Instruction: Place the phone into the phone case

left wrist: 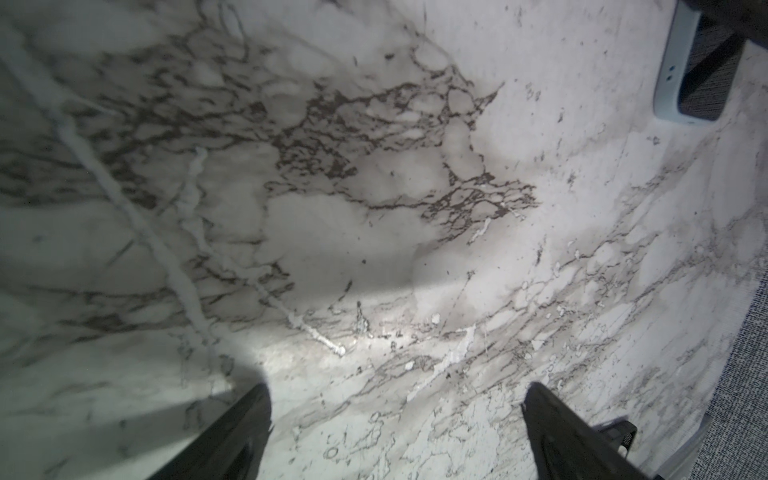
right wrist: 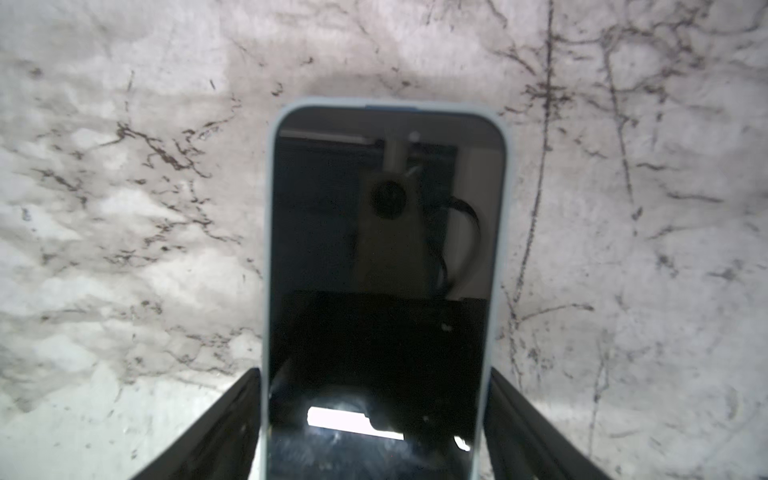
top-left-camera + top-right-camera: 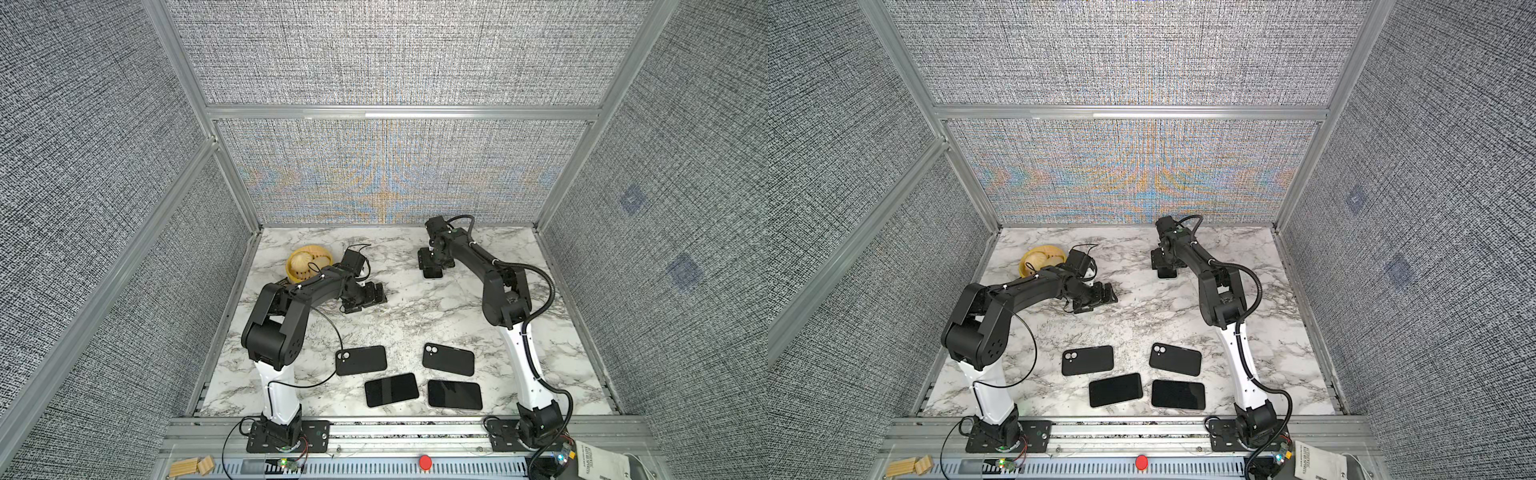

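**Cased phone at the far side of the marble table**

Nearest, a round red button is set in the aluminium front rail. On the white, grey-veined marble tabletop, two glossy black phones are laid face up, with two matte black phone cases just beyond. At mid-table the left gripper is held low, fingers spread wide, empty. Farther back, a dark-screened phone in a pale bluish case lies between the fingers of the right gripper. Whether it is clamped cannot be told. The table is enclosed by grey woven wall panels.
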Motion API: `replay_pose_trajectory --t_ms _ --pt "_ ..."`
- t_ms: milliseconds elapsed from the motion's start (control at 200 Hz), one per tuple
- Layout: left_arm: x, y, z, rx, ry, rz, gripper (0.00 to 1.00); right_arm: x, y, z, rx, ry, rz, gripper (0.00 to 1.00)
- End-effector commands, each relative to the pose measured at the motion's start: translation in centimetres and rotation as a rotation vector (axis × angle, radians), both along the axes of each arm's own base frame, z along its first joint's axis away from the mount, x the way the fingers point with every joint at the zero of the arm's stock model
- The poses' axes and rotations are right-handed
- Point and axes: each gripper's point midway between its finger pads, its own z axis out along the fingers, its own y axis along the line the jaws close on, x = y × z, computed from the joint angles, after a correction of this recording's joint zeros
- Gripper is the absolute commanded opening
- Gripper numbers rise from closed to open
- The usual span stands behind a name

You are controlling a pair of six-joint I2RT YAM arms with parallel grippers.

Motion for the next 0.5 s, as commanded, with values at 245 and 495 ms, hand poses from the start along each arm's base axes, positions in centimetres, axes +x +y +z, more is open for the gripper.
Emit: replay_pose_trajectory --t_ms 245,495 --pt "-0.6 0.3 0.1 0.009 0.001 -0.002 0.96 -0.2 0.6 1.2 0.042 -0.007 0.017 0.86" --pt "-0.7 0.7 1.7 0.009 -0.031 0.005 0.96 -1.0 0.9 5.5 0.062 -0.054 0.050 0.86"
